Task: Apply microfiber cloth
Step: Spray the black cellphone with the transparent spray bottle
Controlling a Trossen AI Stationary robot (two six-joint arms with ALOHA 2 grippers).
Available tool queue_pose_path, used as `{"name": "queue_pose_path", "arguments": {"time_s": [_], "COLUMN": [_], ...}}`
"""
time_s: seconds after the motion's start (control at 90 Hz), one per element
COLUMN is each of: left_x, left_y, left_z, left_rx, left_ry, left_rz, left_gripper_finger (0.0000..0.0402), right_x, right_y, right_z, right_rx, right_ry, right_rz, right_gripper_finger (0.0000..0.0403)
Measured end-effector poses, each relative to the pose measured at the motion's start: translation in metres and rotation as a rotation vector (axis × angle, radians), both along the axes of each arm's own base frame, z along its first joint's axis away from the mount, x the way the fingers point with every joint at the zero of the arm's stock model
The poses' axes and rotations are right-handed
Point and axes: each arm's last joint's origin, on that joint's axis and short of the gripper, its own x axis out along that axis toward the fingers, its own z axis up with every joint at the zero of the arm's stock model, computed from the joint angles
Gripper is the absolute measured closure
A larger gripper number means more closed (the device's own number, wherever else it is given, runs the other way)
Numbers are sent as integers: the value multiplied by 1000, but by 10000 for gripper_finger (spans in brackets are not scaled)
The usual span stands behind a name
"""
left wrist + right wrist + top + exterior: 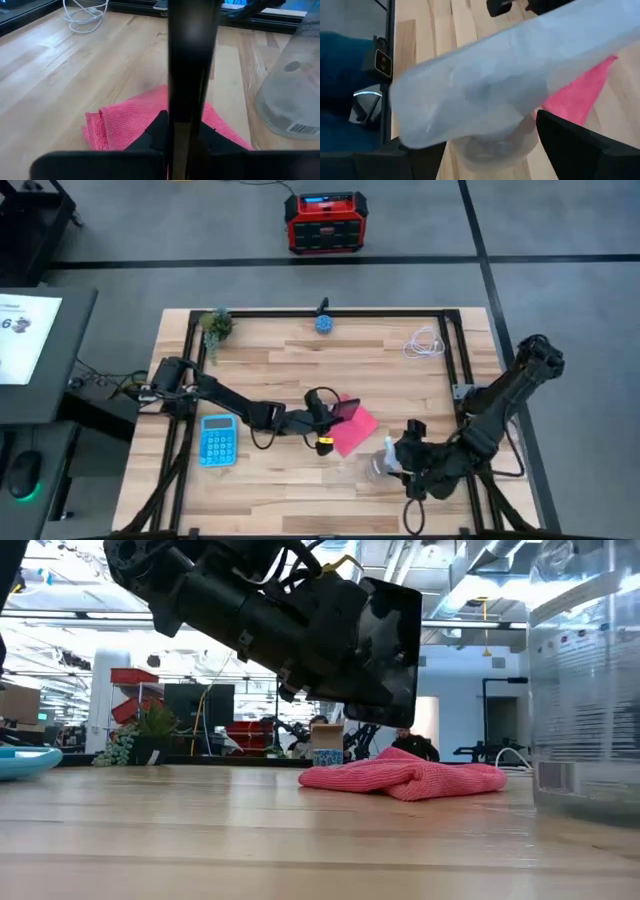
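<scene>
The pink-red microfiber cloth (355, 432) lies rumpled on the table's middle, also seen in the low view (405, 778) and under my left fingers (120, 122). My left gripper (325, 423) is shut on a black phone (392, 645) just above the cloth. Near the front right, my right gripper (400, 460) is shut on a clear plastic bottle (378, 466), which stands to the right of the cloth (580, 92). My left gripper pinches the black phone's two flat faces (187, 120) between its fingers (157, 132). It comes from the table's left, slanting down. The phone stands on edge, lifted clear, a little above the cloth. My right gripper has the clear bottle's body (485, 100) between its two fingers (570, 145), coming from the table's right. The bottle hides the contact itself. Whether its base rests on the table, I cannot tell.
A light-blue calculator (218, 440) lies at the front left. A small plant (215, 326), a blue object (324, 323) and a white cable (425, 343) sit along the far edge. A black frame (455, 350) rims the table.
</scene>
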Motion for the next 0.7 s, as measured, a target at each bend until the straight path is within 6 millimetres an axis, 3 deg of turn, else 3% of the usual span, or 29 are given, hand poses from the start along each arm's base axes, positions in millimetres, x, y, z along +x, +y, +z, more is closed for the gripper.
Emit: {"name": "queue_pose_path", "arguments": {"time_s": [0.478,0.7], "left_x": [0,0], "left_y": [0,-1], "left_z": [0,0], "left_rx": [1,-8], "left_ry": [2,5], "left_rz": [-1,-22], "left_gripper_finger": [389,389], "right_x": [12,15], "right_y": [-3,1], "right_z": [4,-2], "right_rx": [-5,57], "right_ry": [-52,-109], "right_rz": [58,46], "right_gripper_finger": [115,82]}}
